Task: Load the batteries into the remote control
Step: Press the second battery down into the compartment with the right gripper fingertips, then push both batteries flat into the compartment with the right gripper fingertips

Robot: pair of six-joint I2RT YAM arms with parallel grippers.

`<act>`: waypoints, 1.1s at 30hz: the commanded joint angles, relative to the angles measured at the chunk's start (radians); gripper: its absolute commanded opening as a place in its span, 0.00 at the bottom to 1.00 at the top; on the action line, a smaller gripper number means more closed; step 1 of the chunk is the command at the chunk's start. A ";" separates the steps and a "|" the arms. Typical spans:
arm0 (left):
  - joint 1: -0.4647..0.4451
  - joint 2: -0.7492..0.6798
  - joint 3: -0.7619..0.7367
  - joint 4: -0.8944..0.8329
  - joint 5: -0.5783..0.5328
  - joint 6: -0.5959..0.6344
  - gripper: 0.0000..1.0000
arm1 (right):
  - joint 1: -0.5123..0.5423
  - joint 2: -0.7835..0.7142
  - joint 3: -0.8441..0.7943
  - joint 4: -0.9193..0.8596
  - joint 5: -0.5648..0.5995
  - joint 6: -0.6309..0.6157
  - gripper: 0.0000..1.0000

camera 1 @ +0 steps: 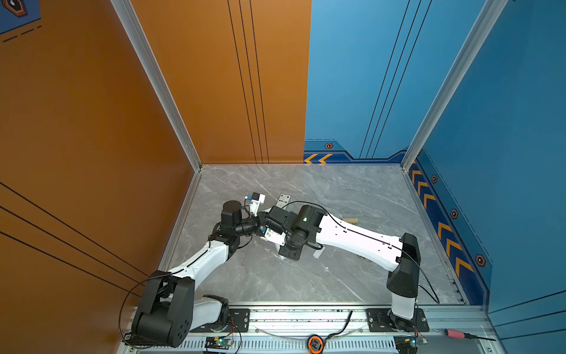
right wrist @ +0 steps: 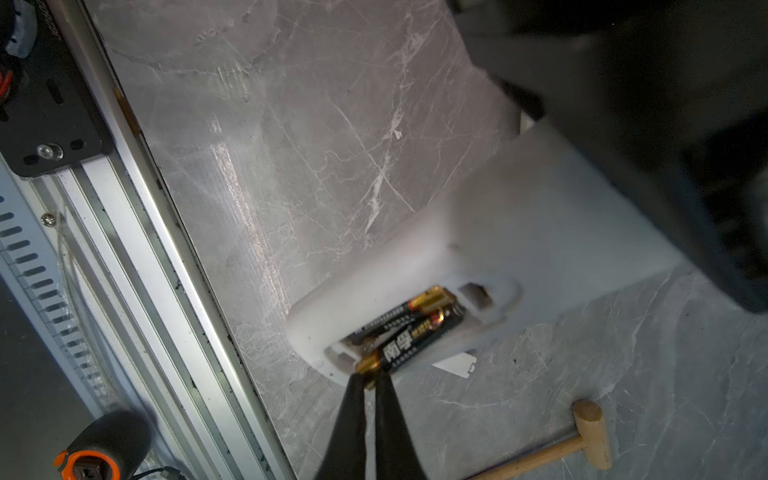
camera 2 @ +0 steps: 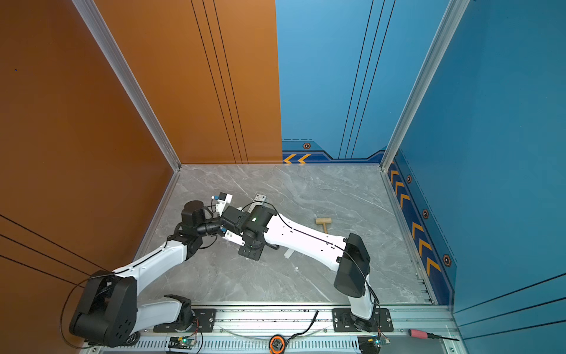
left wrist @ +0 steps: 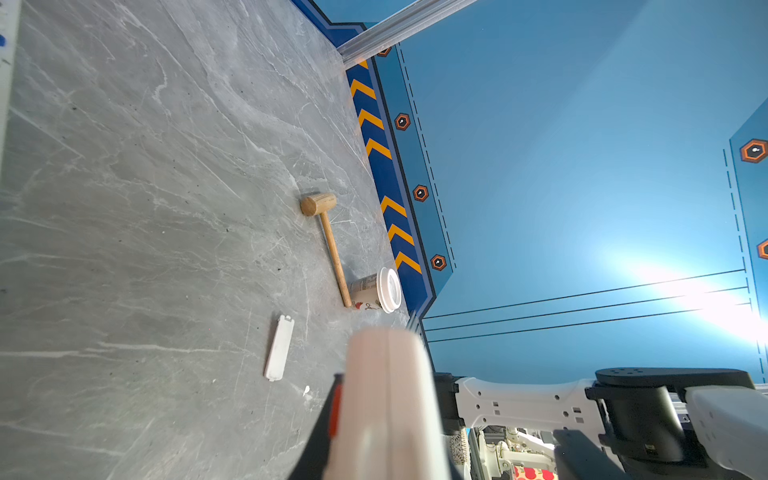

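My left gripper (left wrist: 384, 419) is shut on the white remote control (left wrist: 386, 374) and holds it above the table. Seen from the right wrist, the remote control (right wrist: 498, 232) shows its open compartment. One battery (right wrist: 399, 316) lies seated inside. A second battery (right wrist: 411, 345) sits tilted, its gold end sticking out over the compartment's rim. My right gripper (right wrist: 370, 380) is shut, its tips touching that gold end. In both top views the two wrists meet at the table's left middle and hide the fingertips.
The white battery cover (left wrist: 279, 348) lies on the table (camera 1: 337, 190) beside the wooden mallet (camera 2: 323, 221). A paper cup (left wrist: 374, 291) stands upright at the mallet's handle end. A second remote (camera 1: 283, 199) lies behind the wrists. The metal rail (right wrist: 137, 249) runs along the front.
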 commanded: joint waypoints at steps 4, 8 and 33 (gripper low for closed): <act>-0.029 -0.052 0.014 0.107 0.170 -0.139 0.00 | -0.008 0.008 -0.060 0.122 0.089 -0.085 0.10; -0.029 -0.050 0.017 0.123 0.184 -0.154 0.00 | -0.008 -0.009 -0.095 0.125 0.095 -0.140 0.16; -0.040 -0.027 0.047 0.190 0.212 -0.227 0.00 | 0.002 -0.043 -0.146 0.137 0.150 -0.362 0.14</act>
